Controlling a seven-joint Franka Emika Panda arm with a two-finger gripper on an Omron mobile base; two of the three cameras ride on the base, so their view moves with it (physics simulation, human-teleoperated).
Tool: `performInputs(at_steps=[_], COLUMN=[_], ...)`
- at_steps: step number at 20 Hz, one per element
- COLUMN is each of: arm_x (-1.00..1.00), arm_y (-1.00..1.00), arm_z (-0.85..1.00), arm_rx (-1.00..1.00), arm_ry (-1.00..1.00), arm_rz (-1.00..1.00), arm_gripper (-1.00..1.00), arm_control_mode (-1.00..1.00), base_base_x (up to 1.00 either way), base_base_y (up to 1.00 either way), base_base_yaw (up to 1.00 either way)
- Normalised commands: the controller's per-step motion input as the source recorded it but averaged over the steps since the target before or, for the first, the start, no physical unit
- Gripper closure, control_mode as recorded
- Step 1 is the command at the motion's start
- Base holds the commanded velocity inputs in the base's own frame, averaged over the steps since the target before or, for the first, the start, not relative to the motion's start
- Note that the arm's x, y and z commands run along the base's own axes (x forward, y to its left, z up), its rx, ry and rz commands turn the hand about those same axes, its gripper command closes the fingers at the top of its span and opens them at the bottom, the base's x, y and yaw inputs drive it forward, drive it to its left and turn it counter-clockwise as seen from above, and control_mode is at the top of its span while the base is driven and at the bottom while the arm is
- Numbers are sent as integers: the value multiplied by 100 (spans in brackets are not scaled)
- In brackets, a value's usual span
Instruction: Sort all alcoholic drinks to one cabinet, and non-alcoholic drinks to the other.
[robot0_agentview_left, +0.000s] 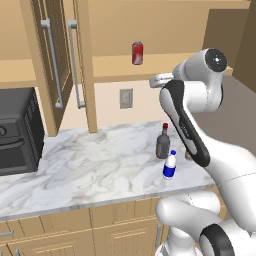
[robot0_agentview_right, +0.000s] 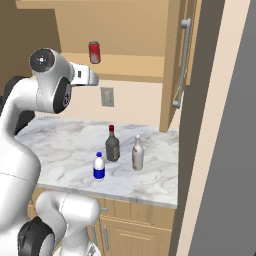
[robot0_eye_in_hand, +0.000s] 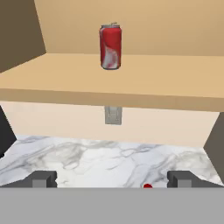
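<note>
Done: red soda can upright on open cabinet floor | Left: white bottle, dark grey bottle, beige bottle on desk below that cabinet | My tool: fingers apart, empty, facing can.

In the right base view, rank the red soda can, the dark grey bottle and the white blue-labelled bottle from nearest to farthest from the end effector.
1. Red soda can: on the open cabinet's floor, just beyond the raised end effector.
2. Dark grey bottle: down on the marble counter, below it.
3. White blue-labelled bottle: nearer the counter's front edge, lowest in view; close to the dark grey bottle, so 2 and 3 are nearly tied.
</note>
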Motion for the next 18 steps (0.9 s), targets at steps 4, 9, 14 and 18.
performInputs(at_steps=[4, 9, 14, 18], arm_x=[-99, -66, -38, -16], arm_y=[-24, -7, -8, -1], arm_z=[-99, -85, -70, -57], arm_rx=[-10, -9, -4, -2], arm_ry=[24, 31, 28, 18], arm_rz=[-9, -2, -2, -4], arm_gripper=[-100, -100, -100, -100], arm_control_mode=[-100, -100, -100, -100], base_base_x=[0, 0, 0, 0], base_base_y=[0, 0, 0, 0], base_base_yaw=[0, 0, 0, 0])
